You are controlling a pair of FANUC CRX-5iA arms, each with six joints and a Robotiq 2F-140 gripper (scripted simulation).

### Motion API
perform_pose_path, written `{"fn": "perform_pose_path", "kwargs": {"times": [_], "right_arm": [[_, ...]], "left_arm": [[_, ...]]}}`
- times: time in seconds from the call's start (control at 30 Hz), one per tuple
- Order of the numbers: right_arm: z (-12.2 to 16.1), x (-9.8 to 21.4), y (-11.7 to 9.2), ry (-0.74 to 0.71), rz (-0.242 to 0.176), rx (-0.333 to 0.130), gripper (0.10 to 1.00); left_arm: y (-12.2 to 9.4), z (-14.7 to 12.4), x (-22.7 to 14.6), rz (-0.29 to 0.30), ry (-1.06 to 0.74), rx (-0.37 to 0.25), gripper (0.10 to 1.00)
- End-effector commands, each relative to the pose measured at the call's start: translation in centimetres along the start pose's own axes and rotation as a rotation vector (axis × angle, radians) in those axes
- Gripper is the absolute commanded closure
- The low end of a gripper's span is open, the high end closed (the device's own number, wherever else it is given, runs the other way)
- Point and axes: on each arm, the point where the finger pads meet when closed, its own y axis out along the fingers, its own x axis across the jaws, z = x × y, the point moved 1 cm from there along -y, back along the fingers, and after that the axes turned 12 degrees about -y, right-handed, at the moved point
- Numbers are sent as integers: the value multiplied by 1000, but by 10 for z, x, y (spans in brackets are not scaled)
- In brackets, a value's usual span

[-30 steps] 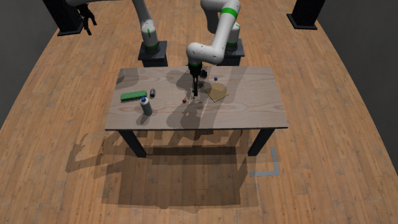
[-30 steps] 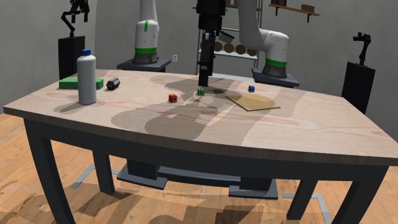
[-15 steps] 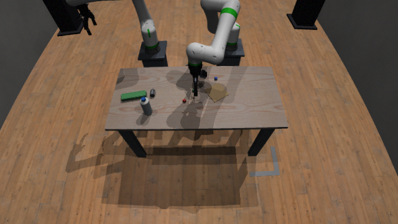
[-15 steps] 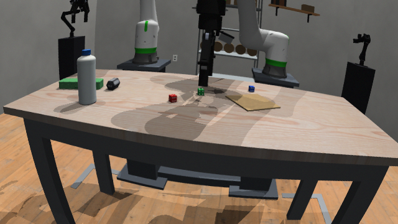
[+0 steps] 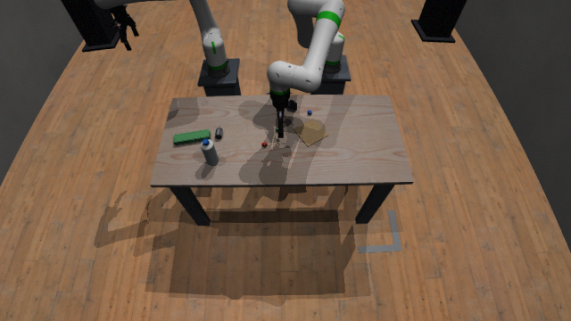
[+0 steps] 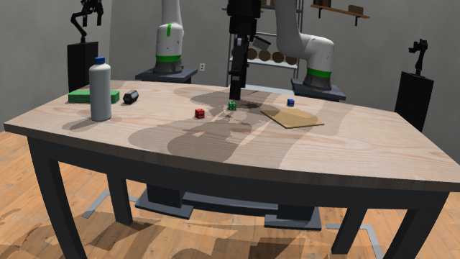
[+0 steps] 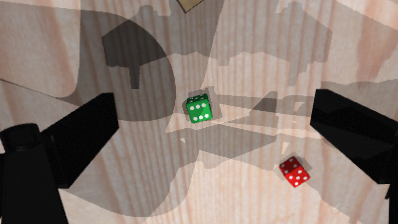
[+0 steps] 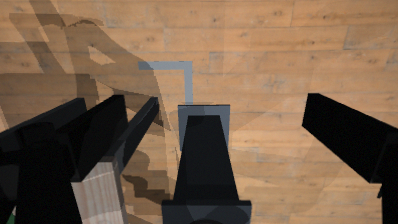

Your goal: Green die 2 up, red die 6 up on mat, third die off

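right now i have the left jaws (image 5: pixel 280 135) (image 6: pixel 235 98) pointing down over the worktop (image 5: pixel 366 156) (image 6: pixel 377 151) (image 7: pixel 240 200) (image 8: pixel 100 192), spread wide and with nothing in them. the green die (image 6: pixel 232 106) (image 7: pixel 199 109) sits below, between the two fingers as my left wrist view sees it. it rests on the wood, off the mat, and its big face in that view has six dots. the red die (image 5: pixel 264 144) (image 6: pixel 200 114) (image 7: pixel 294 171) is near it, also on the wood and off the mat. i see dots on two of its sides in the wrist view, but i can't tell which number is on top.

the tan mat (image 5: pixel 311 135) (image 6: pixel 292 119) (image 7: pixel 190 4) lies flat, and no die is on it. the blue die (image 5: pixel 310 112) (image 6: pixel 290 102) is close to it, on the side near the robot arms, and it is off the mat too.

my right jaws (image 5: pixel 132 41) (image 6: pixel 92 24) are wide apart and empty, out past the end of the worktop and high over the floor. well away from the dice, a gray bottle (image 5: pixel 211 153) (image 6: pixel 100 93) with a blue cap stands up, near a long green block (image 5: pixel 192 137) (image 6: pixel 77 96) and a small dark thing (image 5: pixel 219 133) (image 6: pixel 131 96).
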Motion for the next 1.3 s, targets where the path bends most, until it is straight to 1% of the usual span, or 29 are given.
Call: {"fn": "perform_pose_path", "kwargs": {"times": [0.0, 0.2, 0.27, 0.37, 0.53, 0.77, 0.83, 1.07, 1.17, 1.27], "right_arm": [[0, 0, -1, 0, -1, 2, 98], [0, 0, -1, 0, -1, 2, 98], [0, 0, -1, 0, -1, 2, 98], [0, 0, -1, 0, -1, 2, 98], [0, 0, -1, 0, -1, 2, 98], [0, 0, -1, 0, -1, 2, 98], [0, 0, -1, 0, -1, 2, 98], [0, 0, -1, 0, -1, 2, 98], [0, 0, -1, 0, -1, 2, 98], [0, 0, -1, 0, -1, 2, 98]], "left_arm": [[-1, 0, 0, -2, 0, -2, 98], [-1, 13, -5, -2, 0, -2, 98], [-1, 13, -5, -2, 0, -2, 98], [-1, 26, -10, -2, 0, -2, 98], [-1, 57, -23, -2, 0, -2, 98], [-1, 116, -47, -2, 0, -2, 98], [-1, 116, -47, -2, 0, -2, 98], [-1, 171, -70, -2, 0, -2, 98], [-1, 187, -77, -2, 0, -2, 98], [-1, 196, -81, -2, 0, -2, 98]]}}
